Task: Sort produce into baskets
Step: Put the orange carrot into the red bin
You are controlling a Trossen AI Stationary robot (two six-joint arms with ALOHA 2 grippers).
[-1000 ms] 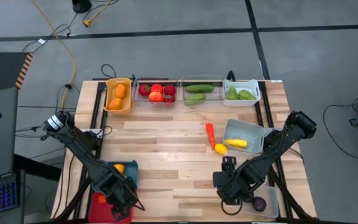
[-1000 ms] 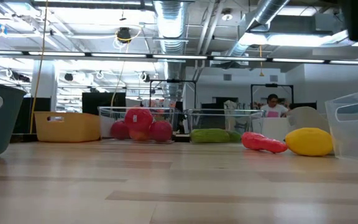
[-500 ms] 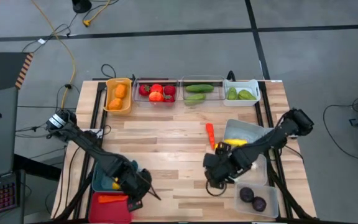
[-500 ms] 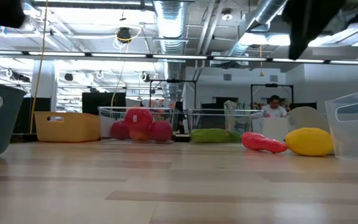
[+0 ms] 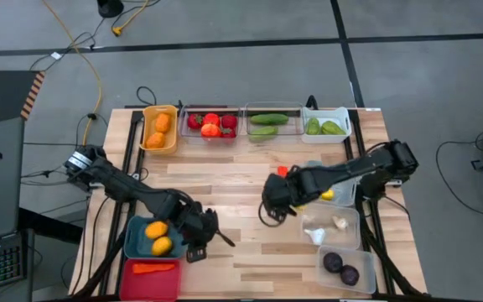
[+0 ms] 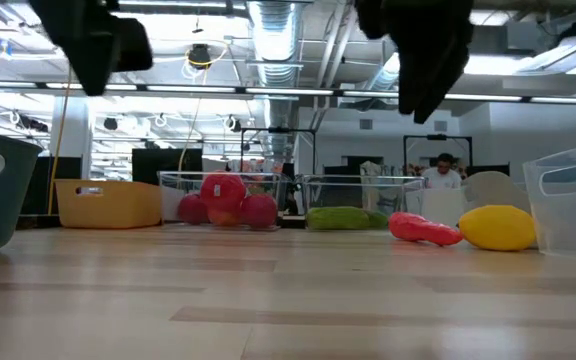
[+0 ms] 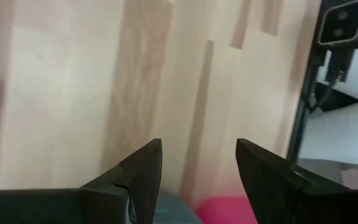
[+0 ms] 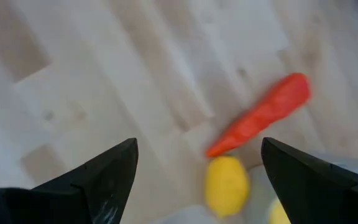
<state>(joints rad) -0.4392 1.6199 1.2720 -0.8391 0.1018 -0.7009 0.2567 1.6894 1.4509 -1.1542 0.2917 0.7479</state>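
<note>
Nearest, at 7 o'clock on the bench (image 5: 225, 180), the red bin (image 5: 151, 281) holds one red piece and the teal bin (image 5: 137, 238) two orange ones; at 5 o'clock a clear bin (image 5: 367, 273) holds two purple pieces, the next (image 5: 355, 222) something white. Left tool (image 5: 210, 239), beside the teal bin, half open and empty. Right tool (image 8: 194, 180), toward 3 o'clock, spread wide and empty over the red pepper (image 8: 260, 121) and lemon (image 8: 226, 185), the only pieces still loose, beside a clear bin (image 6: 571, 200). Far row at 12 o'clock: orange bin (image 5: 159, 128), strawberries (image 5: 211, 124), cucumbers (image 5: 267, 124), white bin (image 5: 325, 123), all filled. By my judgement, nearly done
</note>
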